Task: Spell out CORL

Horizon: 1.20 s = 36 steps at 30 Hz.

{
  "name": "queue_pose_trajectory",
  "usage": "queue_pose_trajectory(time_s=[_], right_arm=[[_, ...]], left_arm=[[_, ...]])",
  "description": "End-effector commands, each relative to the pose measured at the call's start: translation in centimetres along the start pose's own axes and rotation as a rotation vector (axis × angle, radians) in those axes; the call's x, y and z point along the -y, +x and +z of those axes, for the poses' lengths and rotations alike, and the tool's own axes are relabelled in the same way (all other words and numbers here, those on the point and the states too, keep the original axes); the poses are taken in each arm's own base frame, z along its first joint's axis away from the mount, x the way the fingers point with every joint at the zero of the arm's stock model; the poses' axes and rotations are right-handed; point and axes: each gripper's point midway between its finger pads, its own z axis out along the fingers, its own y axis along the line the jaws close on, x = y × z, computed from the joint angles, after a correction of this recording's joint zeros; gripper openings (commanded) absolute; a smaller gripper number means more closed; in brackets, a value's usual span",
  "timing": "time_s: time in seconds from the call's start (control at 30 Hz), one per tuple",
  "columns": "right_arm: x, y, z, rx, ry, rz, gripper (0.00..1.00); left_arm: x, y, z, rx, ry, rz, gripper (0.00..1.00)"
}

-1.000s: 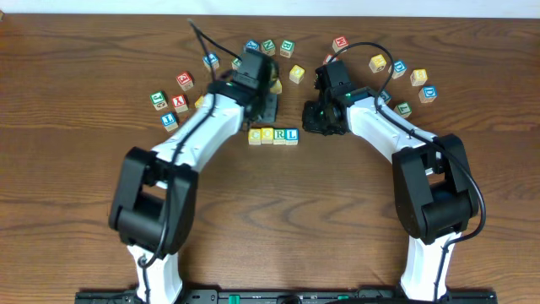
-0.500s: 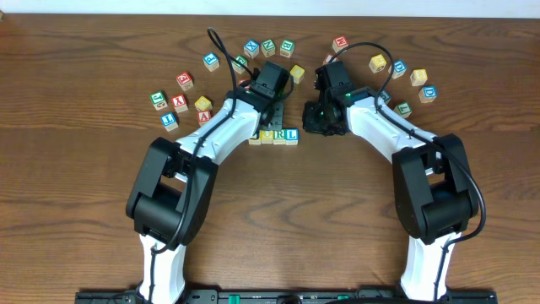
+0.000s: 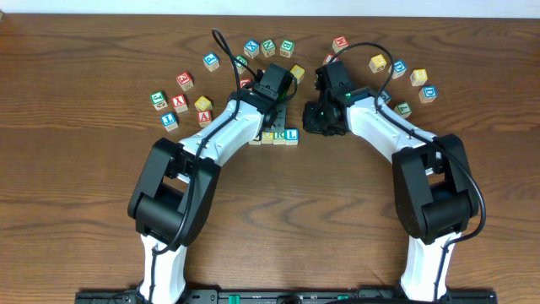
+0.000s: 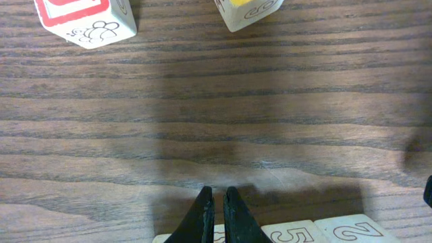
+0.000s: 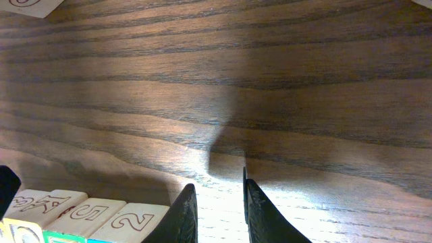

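Lowering over the last second, the left arm (image 3: pixel 211 135) is now reaching across the middle of the table (image 3: pixel 84 211), while the right arm (image 3: pixel 380 127) is staying where it was. The row of four cubes (image 3: pixel 285 135) is sitting near the table's centre. Its R cube (image 3: pixel 279 135) and L cube (image 3: pixel 292 134) are showing side by side and touching at the right end. The two yellow cubes at the left end are lying partly hidden under the left wrist.

In its wrist view, the left claw (image 4: pixel 217 206) is hanging pinched together with its tips almost meeting, gripping nothing, just beyond the row's back edge. A red-lettered cube (image 4: pixel 84 17) and a yellow-topped cube (image 4: pixel 248 8) are lying well apart from it, farther back.

The right claw (image 5: pixel 217 202) is hovering over bare wood just right of the row, its fingers standing a narrow gap apart and holding nothing. Loose cubes (image 3: pixel 396 72) are lying scattered in an arc behind both arms.
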Motion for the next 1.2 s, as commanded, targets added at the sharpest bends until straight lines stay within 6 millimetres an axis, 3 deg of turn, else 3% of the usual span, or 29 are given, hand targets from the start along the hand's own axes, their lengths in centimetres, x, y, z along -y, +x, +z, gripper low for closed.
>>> queue_pose_trajectory(time_s=[0.0,1.17], right_arm=[[0.32,0.0,0.0,0.004,0.018,0.002,0.19],[0.38,0.14,0.04,0.005,0.033,-0.003,0.19]], left_arm=[[-0.01,0.08,0.26,-0.009,-0.019,-0.009,0.07],[0.7,0.73,0.15,-0.026,-0.011,0.008,0.08]])
